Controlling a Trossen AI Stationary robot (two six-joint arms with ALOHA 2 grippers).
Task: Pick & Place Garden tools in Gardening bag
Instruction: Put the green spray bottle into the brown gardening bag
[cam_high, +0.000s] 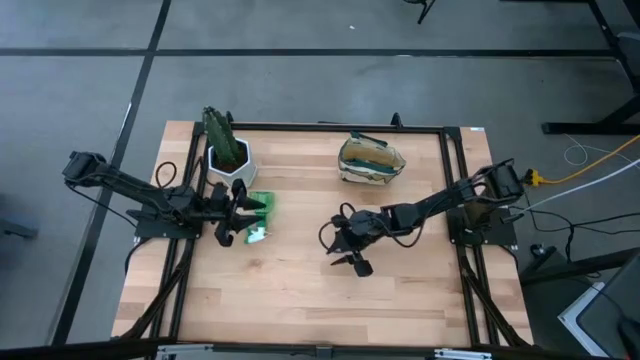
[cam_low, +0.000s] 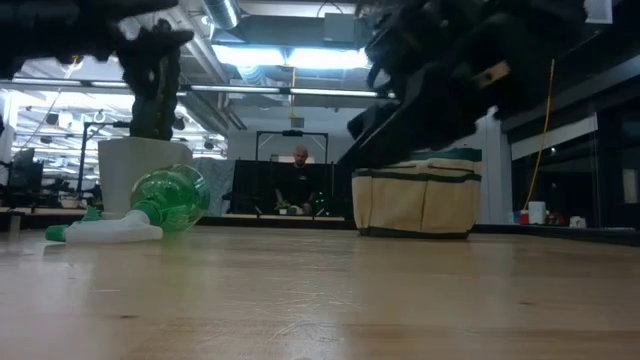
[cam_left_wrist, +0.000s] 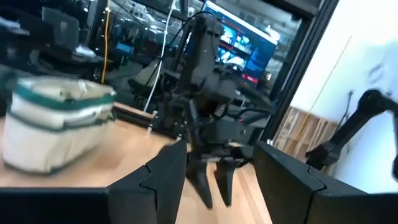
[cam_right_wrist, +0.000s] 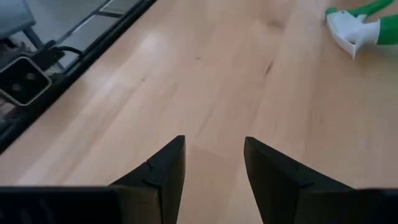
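A green-and-white spray bottle (cam_high: 258, 216) lies on its side on the wooden table, beside the white pot. My left gripper (cam_high: 240, 212) hovers open above the bottle and touches nothing; in the low view the bottle (cam_low: 165, 205) rests alone on the tabletop. The beige gardening bag (cam_high: 370, 161) with green trim stands upright at the far side, right of centre. My right gripper (cam_high: 348, 260) is open over bare table near the middle, slanting down, with nothing between its fingers (cam_right_wrist: 168, 168). Its wrist view shows the bottle's white head (cam_right_wrist: 348, 31) farther off.
A white pot with a green cactus (cam_high: 228, 150) stands at the far left, just beyond my left gripper. A black frame (cam_high: 455, 180) runs round the table's edges. Bare wood (cam_high: 300, 300) lies toward the near edge. A person (cam_low: 300, 160) sits in the room behind.
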